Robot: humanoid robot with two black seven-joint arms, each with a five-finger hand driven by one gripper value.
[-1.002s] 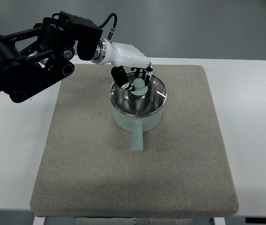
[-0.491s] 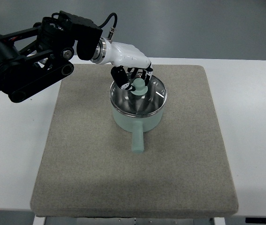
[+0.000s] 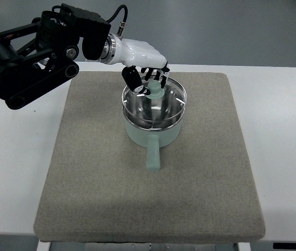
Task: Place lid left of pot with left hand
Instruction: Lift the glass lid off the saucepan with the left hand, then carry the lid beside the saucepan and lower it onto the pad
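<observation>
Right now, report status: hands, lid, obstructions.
Left hand shut on lid knob, lid raised above pot. Right hand not in view. Mat left of pot clear.

Glossy steel pot (image 3: pixel 153 119), matt cloth mat (image 3: pixel 95 183)

The left robot hand (image 3: pixel 146 78) now sits higher than a second ago, its fingers clasped on the knob, and the glass lid (image 3: pixel 154 99) is raised clear of the pot (image 3: pixel 153 130), whose steel inside now shows.
</observation>
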